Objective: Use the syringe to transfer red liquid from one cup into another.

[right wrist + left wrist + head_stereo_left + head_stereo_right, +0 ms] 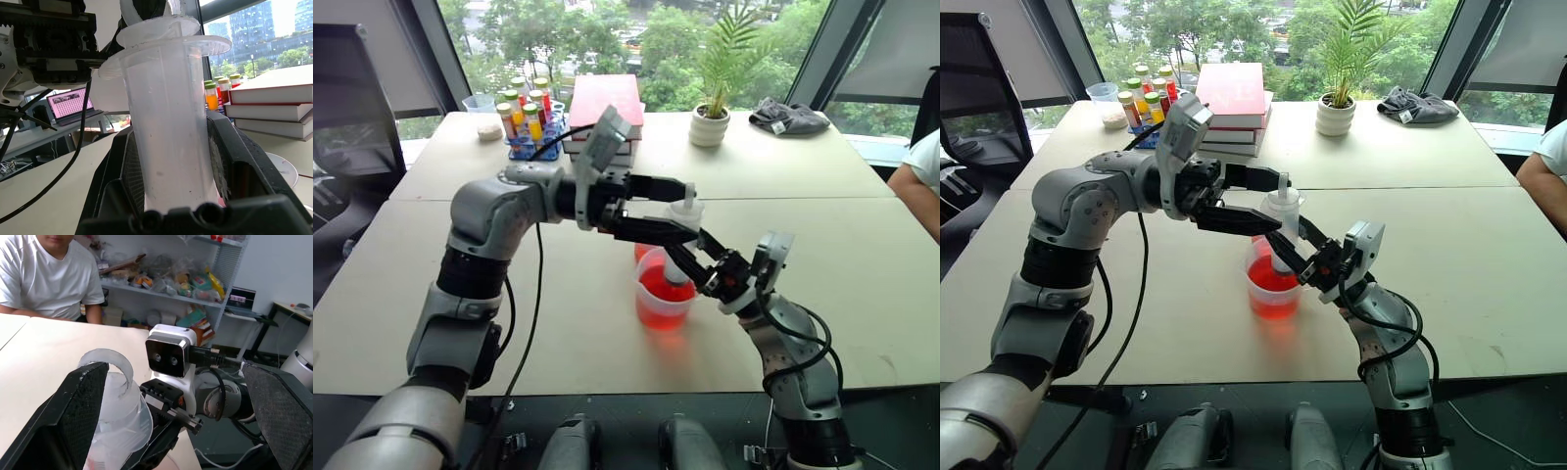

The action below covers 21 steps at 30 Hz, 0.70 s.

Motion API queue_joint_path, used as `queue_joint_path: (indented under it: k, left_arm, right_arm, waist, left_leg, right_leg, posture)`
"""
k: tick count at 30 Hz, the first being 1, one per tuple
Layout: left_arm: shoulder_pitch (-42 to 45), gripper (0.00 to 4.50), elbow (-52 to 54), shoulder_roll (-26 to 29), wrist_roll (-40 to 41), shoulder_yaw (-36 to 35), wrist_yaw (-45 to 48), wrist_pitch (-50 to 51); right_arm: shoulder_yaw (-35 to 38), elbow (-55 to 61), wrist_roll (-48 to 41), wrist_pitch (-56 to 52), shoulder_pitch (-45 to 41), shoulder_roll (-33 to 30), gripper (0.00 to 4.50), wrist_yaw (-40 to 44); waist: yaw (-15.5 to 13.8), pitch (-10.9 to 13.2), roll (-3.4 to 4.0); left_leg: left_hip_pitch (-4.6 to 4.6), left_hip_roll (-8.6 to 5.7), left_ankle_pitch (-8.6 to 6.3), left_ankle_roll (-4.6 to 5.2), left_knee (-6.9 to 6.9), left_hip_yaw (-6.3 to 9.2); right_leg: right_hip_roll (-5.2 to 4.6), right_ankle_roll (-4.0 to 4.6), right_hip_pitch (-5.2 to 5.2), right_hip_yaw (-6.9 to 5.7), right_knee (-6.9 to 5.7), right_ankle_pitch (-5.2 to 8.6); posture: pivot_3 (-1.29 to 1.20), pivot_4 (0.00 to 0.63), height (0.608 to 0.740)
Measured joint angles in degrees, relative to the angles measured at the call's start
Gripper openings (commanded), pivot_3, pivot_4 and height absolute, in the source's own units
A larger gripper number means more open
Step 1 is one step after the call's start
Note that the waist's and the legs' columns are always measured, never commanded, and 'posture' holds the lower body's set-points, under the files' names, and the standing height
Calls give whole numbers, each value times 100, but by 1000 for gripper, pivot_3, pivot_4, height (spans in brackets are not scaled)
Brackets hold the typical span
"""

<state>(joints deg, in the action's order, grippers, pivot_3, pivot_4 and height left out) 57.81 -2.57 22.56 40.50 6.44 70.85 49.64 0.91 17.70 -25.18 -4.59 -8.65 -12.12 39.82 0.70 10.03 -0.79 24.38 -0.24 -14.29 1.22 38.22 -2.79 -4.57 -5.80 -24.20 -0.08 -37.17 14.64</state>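
Observation:
The syringe (685, 211) stands nearly upright in the larger clear cup (651, 311), its lower end down in the red liquid (664, 297). My right gripper (705, 272) is shut on the syringe's barrel (168, 122), reaching in from the right. My left gripper (680, 213) comes in level from the left and is open, its two black fingers (73, 416) straddling the plunger's top (112, 367) without closing on it. Just behind the big cup, a smaller clear cup (643, 252) with some red shows partly under the left gripper's lower finger.
At the table's far side stand a rack of small coloured bottles (524, 117), a stack of books (605, 108), a potted plant (710, 122) and a dark cloth (788, 117). A person (922, 176) sits at the right edge. A black chair (342, 108) is at the left.

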Motion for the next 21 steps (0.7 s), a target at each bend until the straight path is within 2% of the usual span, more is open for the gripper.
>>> queue_joint_path:
  k: [2, 9, 21]
  left_arm:
    - [33, 3591, -92, -105, -36, 19, -42, -17]
    - [78, 144, -295, -236, -171, 57, -201, -66]
    - [300, 65, -574, -257, -251, 68, -98, -133]
  right_arm:
    - [-4, 1, -18, 0, 15, -24, 1444, -1]
    - [-47, 108, -132, -23, 115, -151, 1444, 69]
    - [-60, 112, -285, -90, 92, -260, 1444, 101]
  waist:
    - [-1, 0, 0]
    - [5, 0, 0]
    - [-5, 0, 0]
  left_leg:
    - [0, 0, 0, 0, 0, 0]
    - [-1, 0, 0, 0, 0, 1]
    - [0, 0, 0, 0, 1, 1]
  right_leg:
    - [0, 0, 0, 0, 0, 0]
    - [1, 0, 1, 0, -1, 0]
    - [1, 0, 1, -1, 1, 0]
  posture:
    - [0, 150, 740]
    - [0, 150, 740]
    - [0, 150, 740]
